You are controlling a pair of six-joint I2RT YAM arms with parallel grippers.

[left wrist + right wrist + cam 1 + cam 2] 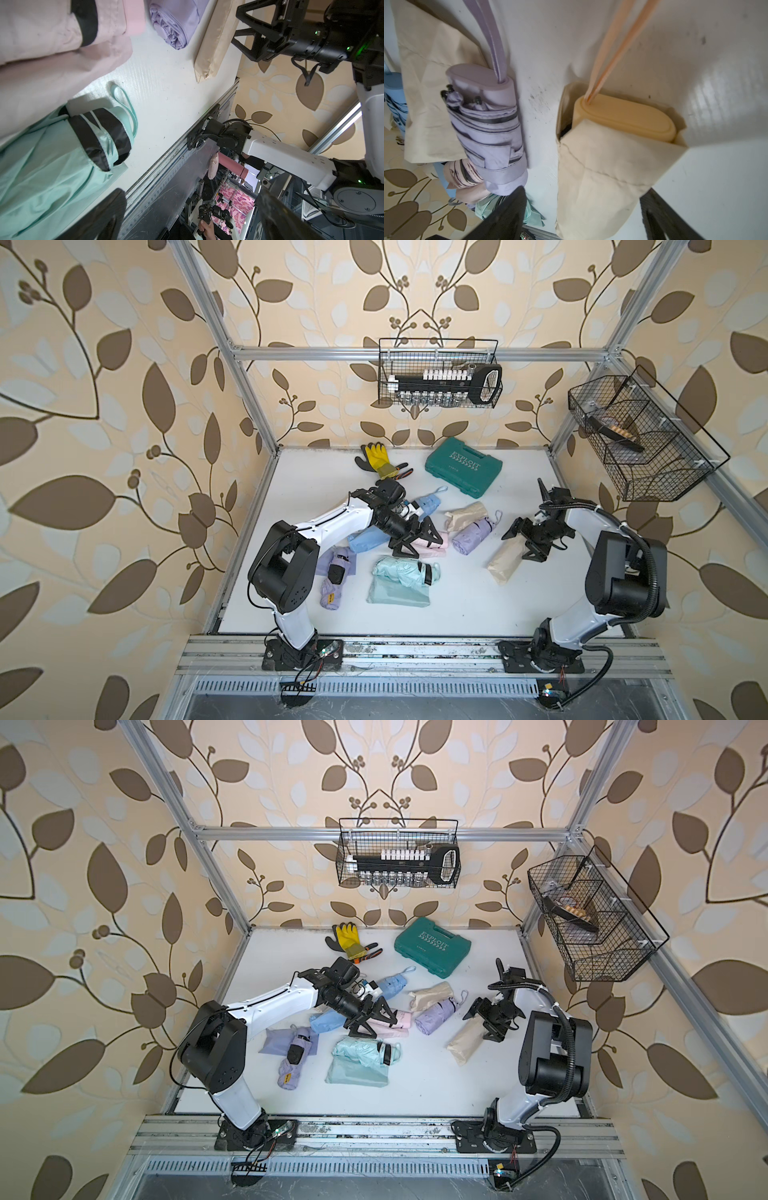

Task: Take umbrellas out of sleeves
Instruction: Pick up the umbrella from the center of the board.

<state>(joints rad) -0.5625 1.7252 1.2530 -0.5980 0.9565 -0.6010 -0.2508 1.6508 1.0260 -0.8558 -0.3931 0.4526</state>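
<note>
Grippers both open over the umbrellas

Your left gripper (417, 541) stands wide over the pink umbrella (437, 546) mid-tabletop (457, 605). Your right gripper (515, 547) hovers with jaws apart above the far end of the beige sleeve (503, 568) at right, with the beige umbrella (629, 116) inside it.

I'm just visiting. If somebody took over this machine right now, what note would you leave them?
Left tool: open, empty, over the pink bundle.
Right tool: open, at the beige sleeve.
Done: lilac umbrella, second lilac umbrella, mint umbrella and blue umbrella lie out of sleeves.
To do: the beige umbrella still sits inside that sleeve. What the pink bundle and the blue sleeve hold is unclear.
</note>
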